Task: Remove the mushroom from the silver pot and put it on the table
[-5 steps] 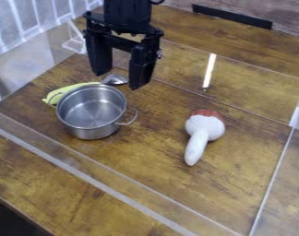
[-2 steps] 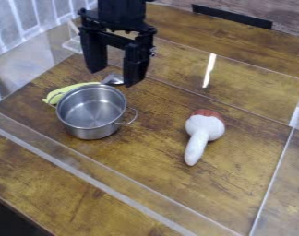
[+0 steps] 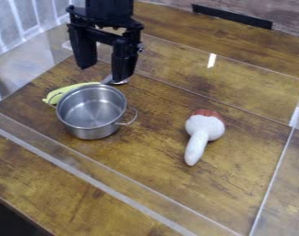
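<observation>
The mushroom (image 3: 201,135) lies on its side on the table (image 3: 152,147), right of centre, white stem toward the front and reddish-brown cap toward the back. The silver pot (image 3: 91,111) stands left of centre with nothing inside it. My gripper (image 3: 101,60) hangs above the table behind the pot, pointing down, its two black fingers (image 3: 123,63) spread wide with nothing between them. It is well to the left of the mushroom and touches neither thing.
A yellow-green curved banana-like toy (image 3: 68,90) lies against the pot's back-left side. A clear acrylic rim (image 3: 127,193) runs round the work area. A small grey object shows below the gripper's right finger.
The gripper has shifted left and slightly back, staying open. The mushroom and pot have not moved.
</observation>
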You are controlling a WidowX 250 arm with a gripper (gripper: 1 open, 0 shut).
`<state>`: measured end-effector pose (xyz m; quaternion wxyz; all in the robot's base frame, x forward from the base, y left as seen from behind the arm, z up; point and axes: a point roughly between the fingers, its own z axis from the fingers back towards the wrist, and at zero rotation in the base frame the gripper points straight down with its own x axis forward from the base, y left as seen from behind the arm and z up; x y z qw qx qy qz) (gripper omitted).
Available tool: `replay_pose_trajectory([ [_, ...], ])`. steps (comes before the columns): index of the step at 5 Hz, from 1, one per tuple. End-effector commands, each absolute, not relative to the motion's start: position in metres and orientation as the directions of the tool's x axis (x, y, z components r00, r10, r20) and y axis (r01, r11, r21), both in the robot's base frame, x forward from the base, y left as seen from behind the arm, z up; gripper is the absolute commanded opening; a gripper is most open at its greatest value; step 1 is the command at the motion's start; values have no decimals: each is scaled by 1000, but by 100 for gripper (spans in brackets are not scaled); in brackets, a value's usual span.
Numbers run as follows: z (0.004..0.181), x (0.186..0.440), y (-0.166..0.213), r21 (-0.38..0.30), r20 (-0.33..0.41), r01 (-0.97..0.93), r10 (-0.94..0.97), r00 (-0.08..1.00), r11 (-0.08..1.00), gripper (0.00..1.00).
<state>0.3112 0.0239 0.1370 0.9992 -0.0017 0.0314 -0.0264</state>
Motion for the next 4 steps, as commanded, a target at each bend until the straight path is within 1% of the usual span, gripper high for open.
replay_pose_trajectory([
  [1,151,316,18,-1,-7,79,-79,997,997,100],
  [3,151,327,20,-9,-10,101,-101,995,995,100],
  [4,144,323,14,-11,-25,131,-131,991,991,100],
])
